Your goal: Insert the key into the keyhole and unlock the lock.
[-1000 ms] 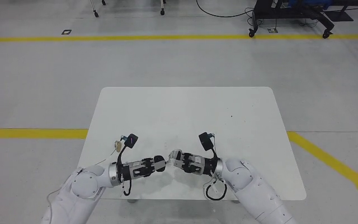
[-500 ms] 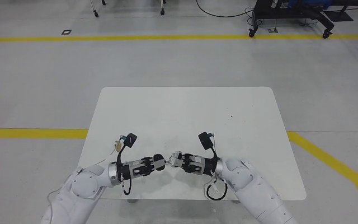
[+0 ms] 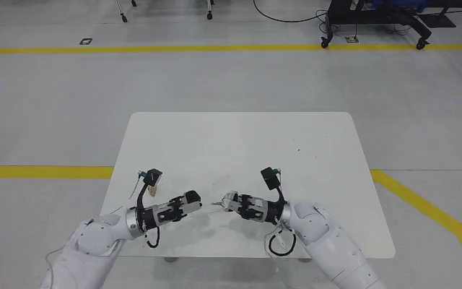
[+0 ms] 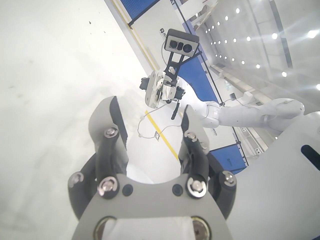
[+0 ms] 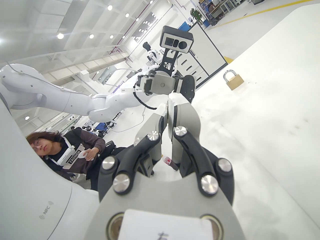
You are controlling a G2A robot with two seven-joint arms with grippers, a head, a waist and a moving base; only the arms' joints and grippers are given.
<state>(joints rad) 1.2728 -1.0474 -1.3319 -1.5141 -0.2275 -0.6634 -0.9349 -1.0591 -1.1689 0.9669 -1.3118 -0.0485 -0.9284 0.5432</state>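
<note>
A brass padlock [image 5: 233, 80] with a silver shackle lies on the white table, by the left arm's wrist [image 3: 153, 191]. My right gripper [image 3: 225, 203] hovers high over the near middle of the table. Its fingers [image 5: 172, 116] are pressed together, and in the top view a thin pale sliver, the key [image 3: 216, 205], pokes from their tips. My left gripper [image 3: 193, 198] faces it a short gap away. In the left wrist view this gripper [image 4: 150, 103] is open and holds nothing. The padlock is out of both grippers' grasp.
The white table [image 3: 238, 144] is bare across its far half and right side. Its near edge runs just under both forearms. Each wrist camera bracket sticks up above its arm [image 3: 269, 177].
The two grippers were tip to tip a second ago. The left gripper has since drawn back to the left, leaving a gap, and the right gripper has stayed nearly in place.
</note>
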